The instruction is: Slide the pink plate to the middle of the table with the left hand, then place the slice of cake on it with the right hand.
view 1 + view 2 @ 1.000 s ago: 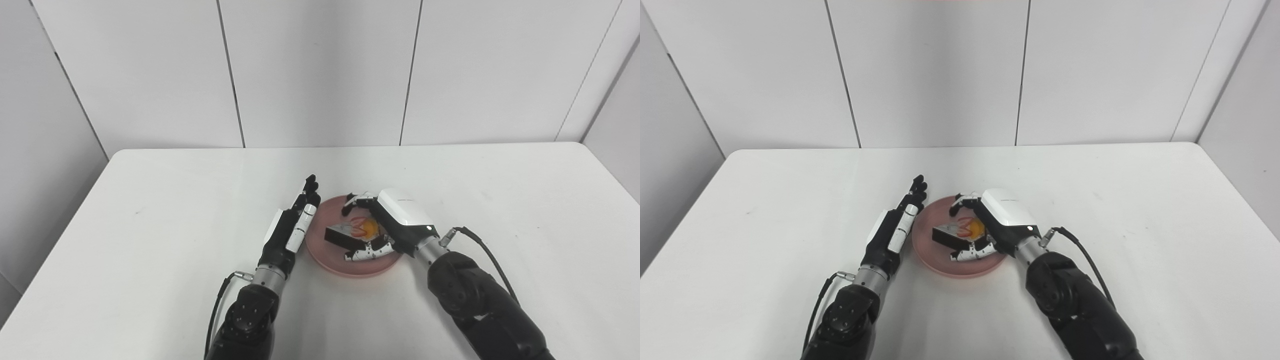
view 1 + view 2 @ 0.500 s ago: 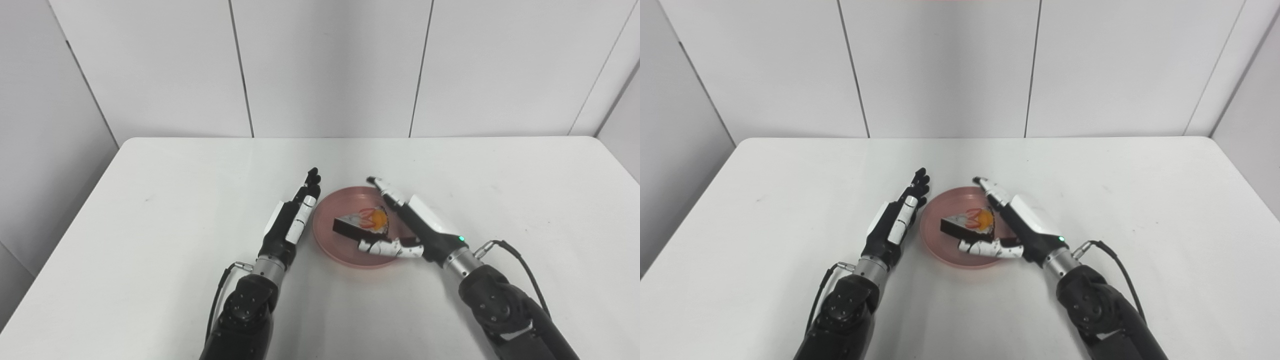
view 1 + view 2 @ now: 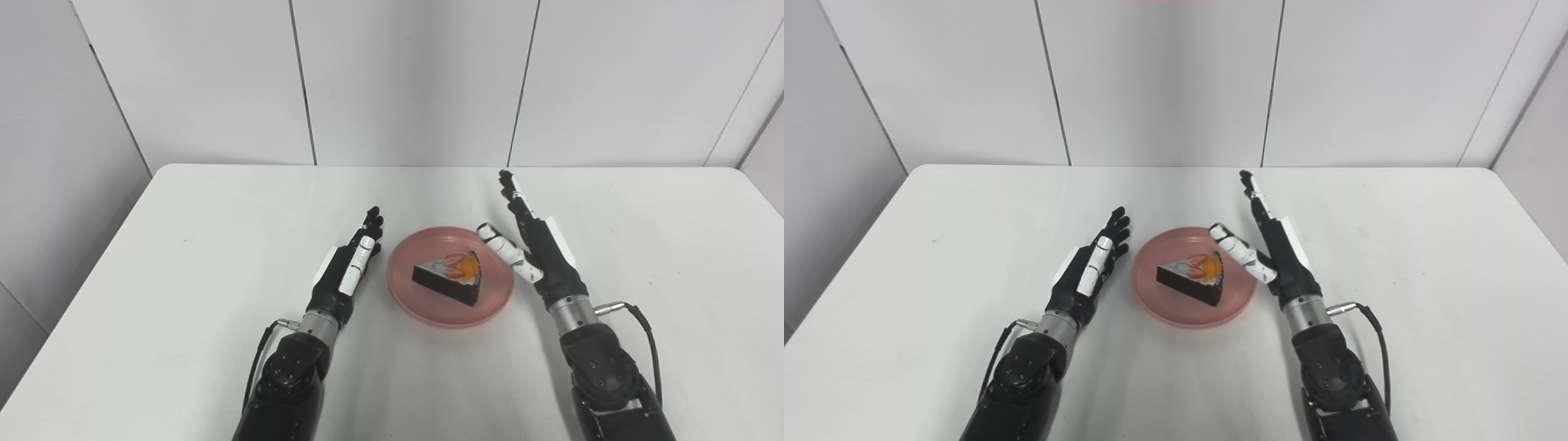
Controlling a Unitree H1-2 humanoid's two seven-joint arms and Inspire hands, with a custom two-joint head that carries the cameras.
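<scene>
Since one second ago, your right hand has let go of the slice of cake and drawn back off the plate; the camera has also shifted, so the whole scene sits slightly differently in view.

The slice of cake now rests free on the pink plate, its pointed end toward 9 o'clock and its wide, fruit-topped end toward 3 o'clock. The dark sides face you. Nothing touches the slice.

The pink plate lies flat near the middle of the white table, between your two hands.

At 3 o'clock from the plate, your right hand stands raised, fingers extended and spread toward 12 o'clock, thumb angled toward the plate rim. It holds nothing. Whether the thumb tip touches the rim cannot be determined.

At 9 o'clock from the plate, your left hand lies just beside the rim, fingers straight and pointing toward 1 o'clock, holding nothing and apart from the plate.
</scene>
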